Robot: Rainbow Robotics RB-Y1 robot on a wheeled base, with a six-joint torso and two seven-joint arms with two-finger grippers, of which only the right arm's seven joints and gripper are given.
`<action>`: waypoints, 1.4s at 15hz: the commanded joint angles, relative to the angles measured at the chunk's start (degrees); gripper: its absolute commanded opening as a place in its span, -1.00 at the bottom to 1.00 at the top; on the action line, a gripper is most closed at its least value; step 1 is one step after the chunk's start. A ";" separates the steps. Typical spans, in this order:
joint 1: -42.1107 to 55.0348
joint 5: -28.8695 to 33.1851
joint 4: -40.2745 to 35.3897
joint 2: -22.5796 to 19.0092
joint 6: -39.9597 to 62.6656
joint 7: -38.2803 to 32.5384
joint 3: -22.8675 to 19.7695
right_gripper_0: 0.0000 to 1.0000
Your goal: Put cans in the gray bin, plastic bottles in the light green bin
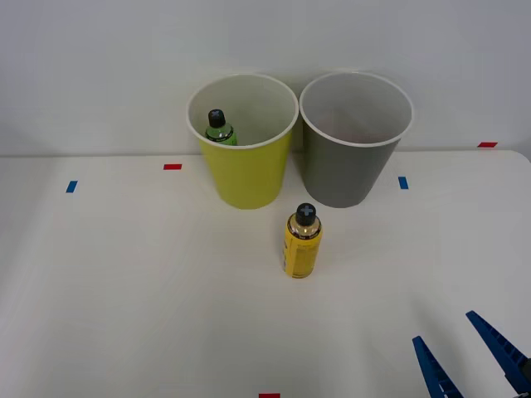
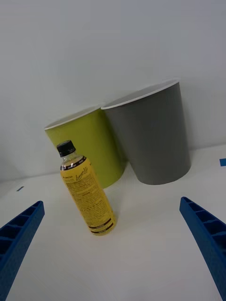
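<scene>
Yellow bottle (image 1: 303, 241) upright before bins, well apart from released right end effector (image 1: 469, 352).

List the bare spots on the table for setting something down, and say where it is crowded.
Free: the wide table stretch left of the yellow bottle, and the patch between that bottle and the open right gripper. Crowded: the back middle, where the light green bin and gray bin stand nearly touching, the bottle just before them.

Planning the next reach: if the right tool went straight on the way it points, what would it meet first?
Probably the yellow bottle, standing between the open right tool and the bins; depth is unclear.
</scene>
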 commanded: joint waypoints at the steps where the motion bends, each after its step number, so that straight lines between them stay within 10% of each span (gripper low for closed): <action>1: 0.00 0.00 0.00 0.00 0.00 0.00 0.00 1.00; 21: 0.00 0.00 0.00 0.00 0.00 0.00 0.00 1.00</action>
